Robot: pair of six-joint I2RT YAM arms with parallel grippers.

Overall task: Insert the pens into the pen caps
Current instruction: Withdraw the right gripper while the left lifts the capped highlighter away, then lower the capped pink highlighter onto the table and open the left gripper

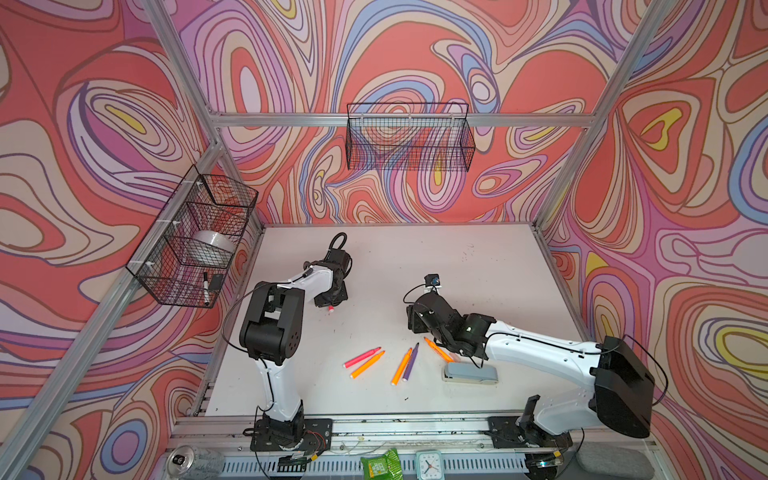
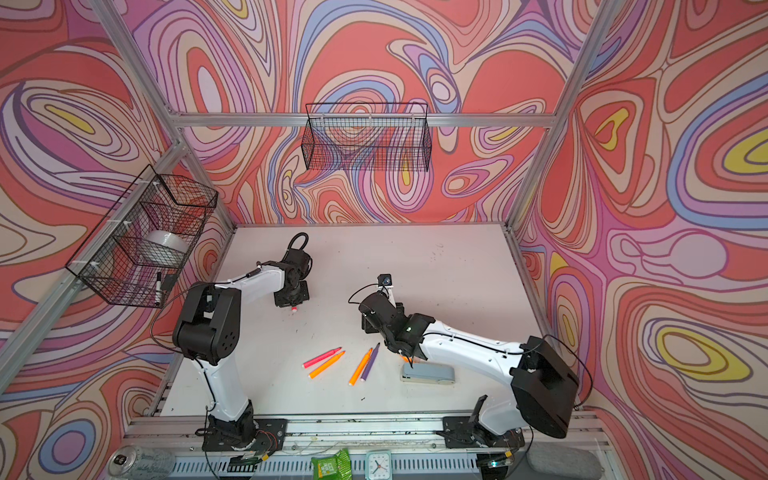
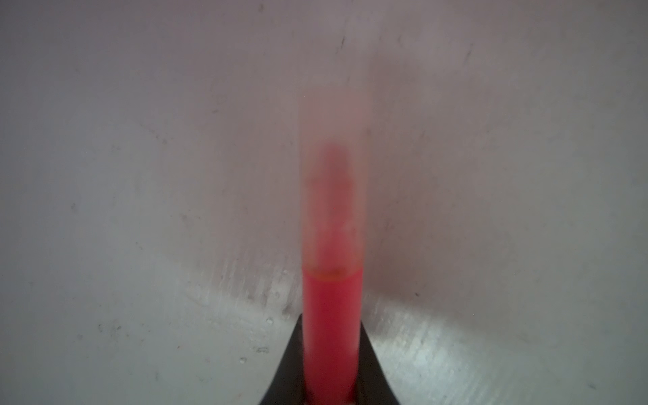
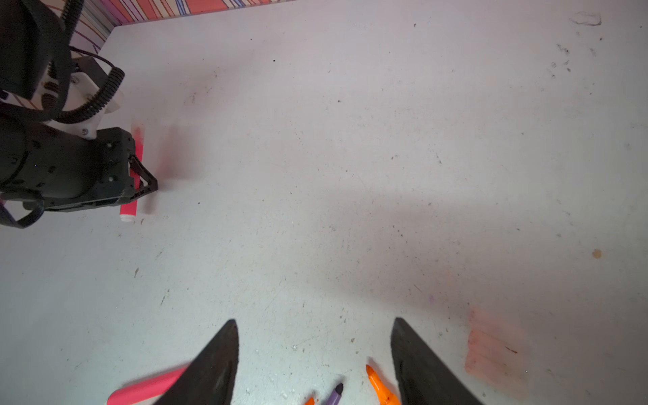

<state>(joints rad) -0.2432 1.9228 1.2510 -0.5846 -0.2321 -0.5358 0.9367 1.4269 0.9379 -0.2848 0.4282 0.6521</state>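
Neon pink pen [image 3: 331,315] sits pinched in the left gripper [image 4: 140,177], left of the middle of the white table [image 1: 457,257]. A translucent cap [image 3: 333,140] is over its tip, but blur hides how deep the cap is pushed on. If it is only loose, a quick swing could throw it off. The right gripper [image 4: 314,321] hangs with its jaws spread and empty, above the purple pen [image 4: 335,392] and an orange pen [image 4: 380,384], near the grey-blue stapler [image 1: 469,372]. The pens there lie close together, so a descent could catch two at once or roll one away.
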